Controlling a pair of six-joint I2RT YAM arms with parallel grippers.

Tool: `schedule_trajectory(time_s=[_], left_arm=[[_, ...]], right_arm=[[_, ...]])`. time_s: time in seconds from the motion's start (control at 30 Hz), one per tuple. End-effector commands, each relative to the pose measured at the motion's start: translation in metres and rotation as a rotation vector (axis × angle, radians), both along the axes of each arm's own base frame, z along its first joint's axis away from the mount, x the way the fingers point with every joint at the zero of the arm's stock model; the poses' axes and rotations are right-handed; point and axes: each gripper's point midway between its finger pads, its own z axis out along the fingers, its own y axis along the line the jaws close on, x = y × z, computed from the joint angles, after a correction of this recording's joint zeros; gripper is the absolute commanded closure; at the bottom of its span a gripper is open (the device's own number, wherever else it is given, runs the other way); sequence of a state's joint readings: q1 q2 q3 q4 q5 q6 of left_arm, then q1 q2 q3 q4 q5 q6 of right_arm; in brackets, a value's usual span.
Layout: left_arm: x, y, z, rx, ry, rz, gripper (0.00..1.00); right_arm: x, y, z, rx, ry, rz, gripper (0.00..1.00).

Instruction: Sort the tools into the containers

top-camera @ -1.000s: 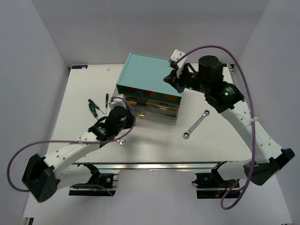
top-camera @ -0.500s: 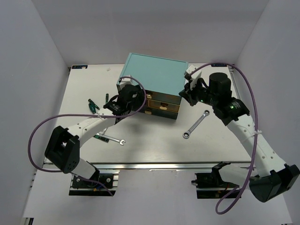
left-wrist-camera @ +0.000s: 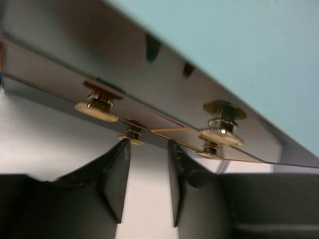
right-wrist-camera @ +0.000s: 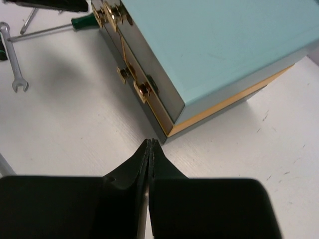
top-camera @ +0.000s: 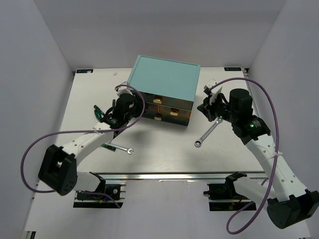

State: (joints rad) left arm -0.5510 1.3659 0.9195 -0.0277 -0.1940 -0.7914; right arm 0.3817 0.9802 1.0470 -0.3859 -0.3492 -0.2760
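Observation:
The teal chest (top-camera: 164, 78) stands mid-table, its drawers (top-camera: 172, 110) facing me with gold handles (left-wrist-camera: 97, 107). My left gripper (top-camera: 133, 108) is at the chest's front left corner; in the left wrist view it (left-wrist-camera: 148, 145) is open just below the handles, with nothing between the fingers (left-wrist-camera: 115, 179). My right gripper (top-camera: 202, 107) hovers off the chest's right front corner (right-wrist-camera: 174, 129); in the right wrist view it (right-wrist-camera: 150, 144) is shut and empty. One silver wrench (top-camera: 208, 133) lies right of the chest, another (top-camera: 121, 148) at front left. A green screwdriver (top-camera: 98, 111) lies left, partly under my left arm.
The right wrist view shows the left wrench (right-wrist-camera: 12, 62) and a green screwdriver handle (right-wrist-camera: 82, 21) beyond the chest (right-wrist-camera: 214, 50). White walls close in the table on three sides. The metal rail (top-camera: 164, 175) runs along the near edge.
The drawers that stood pulled out now sit pushed into the chest. My left gripper rose to the chest's front left corner. My right arm came off the chest top, down to its right.

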Motion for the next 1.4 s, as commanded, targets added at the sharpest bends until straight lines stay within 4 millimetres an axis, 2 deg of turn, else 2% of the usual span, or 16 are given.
schedule_trajectory(time_s=[0.0, 0.1, 0.2, 0.23, 0.27, 0.33, 0.37, 0.47, 0.67, 0.93, 0.97, 1.13, 1.17, 1.23, 1.33, 1.37], left_arm=[[-0.011, 0.016, 0.009, -0.1, -0.022, 0.046, 0.52], [-0.007, 0.036, -0.012, -0.156, 0.039, 0.071, 0.41], [0.001, 0.033, -0.019, -0.191, 0.048, 0.046, 0.33], [0.008, 0.035, -0.014, -0.202, 0.032, 0.05, 0.3], [0.013, 0.034, -0.023, -0.194, 0.054, 0.05, 0.29], [0.023, 0.03, -0.02, -0.206, 0.058, 0.029, 0.29], [0.027, 0.029, -0.029, -0.201, 0.077, 0.027, 0.29], [0.038, 0.025, -0.025, -0.217, 0.063, 0.001, 0.29], [0.046, 0.023, -0.038, -0.222, 0.094, -0.005, 0.32], [0.023, 0.039, -0.068, -0.195, 0.163, 0.044, 0.55], [0.019, 0.042, -0.064, -0.201, 0.152, 0.052, 0.55], [-0.007, 0.054, -0.079, -0.179, 0.181, 0.076, 0.56], [-0.011, 0.056, -0.073, -0.184, 0.167, 0.077, 0.57], [-0.023, 0.06, -0.081, -0.174, 0.188, 0.077, 0.57], [-0.037, 0.064, -0.077, -0.183, 0.182, 0.07, 0.57], [-0.045, 0.066, -0.082, -0.178, 0.195, 0.07, 0.57]], right_arm=[[-0.001, -0.001, 0.002, 0.024, -0.023, 0.005, 1.0], [0.001, -0.005, -0.002, 0.016, -0.024, -0.006, 1.0], [0.002, -0.007, -0.004, 0.01, -0.025, -0.01, 1.0], [0.002, -0.007, -0.006, 0.008, -0.022, -0.008, 1.0], [0.003, -0.008, -0.006, 0.008, -0.024, -0.009, 1.0], [0.004, -0.008, -0.007, 0.007, -0.022, -0.011, 1.0], [0.004, -0.008, -0.007, 0.007, -0.022, -0.012, 1.0], [0.005, -0.01, -0.008, 0.004, -0.023, -0.017, 1.0], [0.005, -0.012, -0.012, 0.0, -0.016, -0.024, 1.0], [0.005, -0.014, -0.017, -0.011, -0.004, -0.023, 1.0], [0.005, -0.014, -0.018, -0.012, 0.0, -0.022, 1.0], [0.003, -0.015, -0.025, -0.025, 0.009, -0.019, 1.0], [0.002, -0.016, -0.026, -0.027, 0.009, -0.02, 1.0], [0.002, -0.017, -0.027, -0.035, 0.005, -0.021, 1.0], [0.002, -0.019, -0.03, -0.049, 0.002, -0.026, 1.0], [0.001, -0.02, -0.033, -0.055, 0.004, -0.026, 1.0]])
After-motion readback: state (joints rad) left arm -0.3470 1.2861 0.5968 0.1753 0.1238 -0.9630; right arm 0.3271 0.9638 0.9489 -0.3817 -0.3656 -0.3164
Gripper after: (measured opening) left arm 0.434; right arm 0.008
